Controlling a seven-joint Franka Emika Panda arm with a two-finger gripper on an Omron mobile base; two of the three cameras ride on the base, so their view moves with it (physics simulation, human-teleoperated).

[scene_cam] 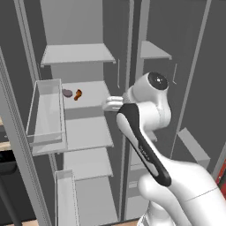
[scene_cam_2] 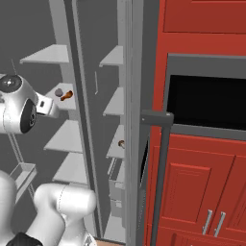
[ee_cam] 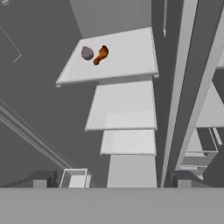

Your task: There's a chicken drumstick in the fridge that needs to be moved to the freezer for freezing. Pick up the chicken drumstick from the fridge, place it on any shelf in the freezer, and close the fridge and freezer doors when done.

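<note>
Fingers (ee_cam: 109, 178) wide apart, empty; drumstick (ee_cam: 100, 54) touches grey lump (ee_cam: 87, 53) on far shelf (ee_cam: 127, 57), risking mis-grasp.

Orange-brown chicken drumstick (scene_cam: 78, 94) lies flat on fridge shelf (scene_cam: 92, 99), just beside grey lump (scene_cam: 67, 93), doors open.

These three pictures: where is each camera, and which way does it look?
Left base view: behind the arm's left, facing the open fridge; white arm at lower right.
Right base view: behind its right; arm at lower left, red cabinets beside.
Hand view: on the hand, facing the shelves.
All share the chicken drumstick beside a grey lump.
</note>
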